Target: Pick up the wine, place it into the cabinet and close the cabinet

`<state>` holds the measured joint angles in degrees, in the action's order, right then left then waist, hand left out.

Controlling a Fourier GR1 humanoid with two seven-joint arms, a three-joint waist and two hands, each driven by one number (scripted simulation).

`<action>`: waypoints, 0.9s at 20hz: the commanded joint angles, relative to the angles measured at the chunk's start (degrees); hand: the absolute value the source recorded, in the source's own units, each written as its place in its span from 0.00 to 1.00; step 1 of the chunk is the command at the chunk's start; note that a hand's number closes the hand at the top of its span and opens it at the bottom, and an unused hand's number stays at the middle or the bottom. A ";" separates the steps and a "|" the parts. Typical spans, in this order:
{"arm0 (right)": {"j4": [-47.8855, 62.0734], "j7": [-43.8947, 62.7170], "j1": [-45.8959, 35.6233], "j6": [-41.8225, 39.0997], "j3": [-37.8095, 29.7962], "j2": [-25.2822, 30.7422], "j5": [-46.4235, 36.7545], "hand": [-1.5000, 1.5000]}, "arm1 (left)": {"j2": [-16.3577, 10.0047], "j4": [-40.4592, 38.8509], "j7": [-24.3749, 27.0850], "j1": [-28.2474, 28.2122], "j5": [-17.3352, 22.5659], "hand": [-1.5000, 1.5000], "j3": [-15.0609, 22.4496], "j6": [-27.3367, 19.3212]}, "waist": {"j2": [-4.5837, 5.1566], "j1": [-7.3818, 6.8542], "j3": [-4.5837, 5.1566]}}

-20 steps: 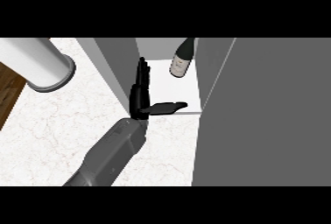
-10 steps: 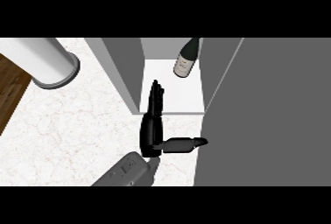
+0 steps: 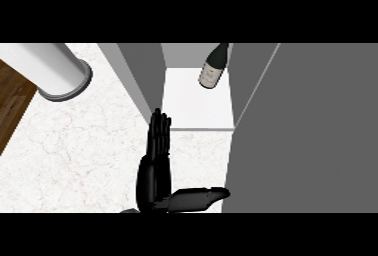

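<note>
Wine bottle (image 3: 212, 70) is inside the cabinet (image 3: 140, 75): dark glass, pale label, at the back of the white shelf floor w/ bare shelf in front of it. So the placing part looks done, I'd say; what's left is shutting up. Cabinet door (image 3: 310, 125), a big flat grey panel, stands swung out on the right side.

Left robot hand (image 3: 157, 160) is released. Its black fingers are straight and together, pointing at the opening, thumb stuck out sideways toward the door, nothing in it. Thumb tip is right by the door's edge; touching or not, can't tell. The hand sits over the worktop (image 3: 74, 145), just outside the shelf's front lip and apart from the bottle, prob. so the door has room to swing.

Worktop is white, marble-look w/ faint veins. Far left there's a smooth white cylinder (image 3: 52, 65) w/ a grey rim, and wood floor (image 3: 11, 107) past the edge. Right hand doesn't show.
</note>
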<state>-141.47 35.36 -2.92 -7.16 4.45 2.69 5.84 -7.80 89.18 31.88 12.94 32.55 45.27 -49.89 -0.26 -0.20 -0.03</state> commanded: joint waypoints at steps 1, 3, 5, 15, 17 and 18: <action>-5.19 4.96 -1.57 1.38 0.88 0.18 1.94 0.00 | -1.78 8.80 -0.83 -6.63 -3.92 0.00 3.15 -4.48 | 0.06 -0.06 0.03; -4.60 2.09 1.28 -1.20 -0.92 0.87 5.05 0.00 | -1.91 8.29 2.20 -9.05 -3.34 0.00 1.32 1.55 | 0.16 0.19 0.02; -4.24 6.36 -1.75 -0.47 -1.52 1.45 7.57 0.00 | -4.77 13.15 0.76 -11.05 -4.97 0.00 4.56 0.17 | 0.10 0.02 0.02; -3.39 5.00 0.71 -5.96 3.46 1.47 8.13 1.00 | -19.20 24.14 -1.14 -17.80 -1.41 0.00 -0.31 12.09 | 0.18 0.04 0.03; -4.55 3.79 3.30 -7.55 2.52 2.25 7.60 1.00 | -16.08 20.73 0.92 -18.65 -2.50 0.00 -0.43 13.49 | 0.19 0.26 0.03; -5.55 2.58 4.84 -8.69 3.92 2.15 7.72 1.00 | -19.82 25.21 0.65 -21.67 -2.52 0.00 0.20 13.22 | 0.10 0.14 0.01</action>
<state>-141.25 37.36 -0.72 -13.95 8.07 4.09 8.04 -24.08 110.64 32.72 -5.43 30.20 45.99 -38.91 -0.13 -0.03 -0.02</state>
